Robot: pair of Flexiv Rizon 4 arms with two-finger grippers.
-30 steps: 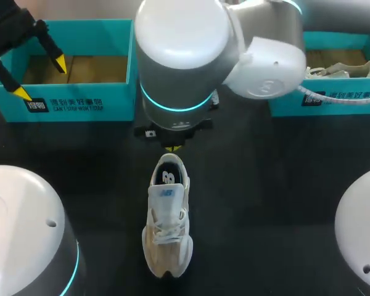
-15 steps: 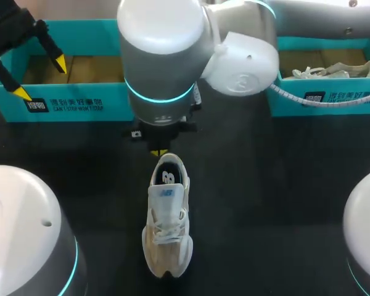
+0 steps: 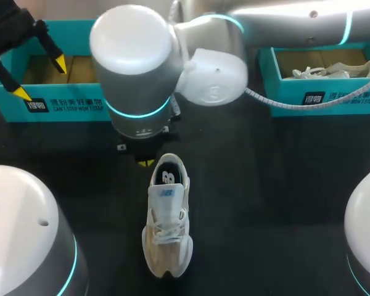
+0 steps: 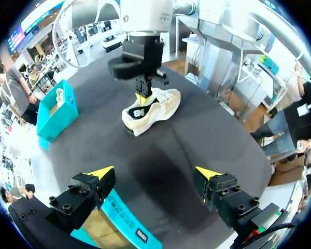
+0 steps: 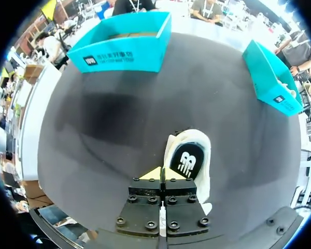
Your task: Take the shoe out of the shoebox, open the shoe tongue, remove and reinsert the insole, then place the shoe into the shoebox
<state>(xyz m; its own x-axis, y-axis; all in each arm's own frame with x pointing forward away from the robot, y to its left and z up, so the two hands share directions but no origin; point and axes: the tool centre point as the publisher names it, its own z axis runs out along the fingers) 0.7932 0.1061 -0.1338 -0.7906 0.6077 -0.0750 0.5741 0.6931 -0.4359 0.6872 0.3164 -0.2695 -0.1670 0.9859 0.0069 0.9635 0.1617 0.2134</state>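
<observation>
Your cream-and-white laced shoe (image 3: 166, 216) stands upright on the matte black counter (image 3: 265, 203), with its dark insole showing in the rounded heel opening. Your right end effector (image 5: 161, 174) hangs just behind that heel, its yellow wedge tips pressed together on nothing. Your left end effector (image 4: 155, 174) is spread wide, well away from the shoe, over the teal cardboard shoebox (image 3: 68, 105).

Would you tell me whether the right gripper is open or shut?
Shut: in its wrist view the right gripper's yellow tips meet with nothing between them, beside the sneaker's heel.
</observation>
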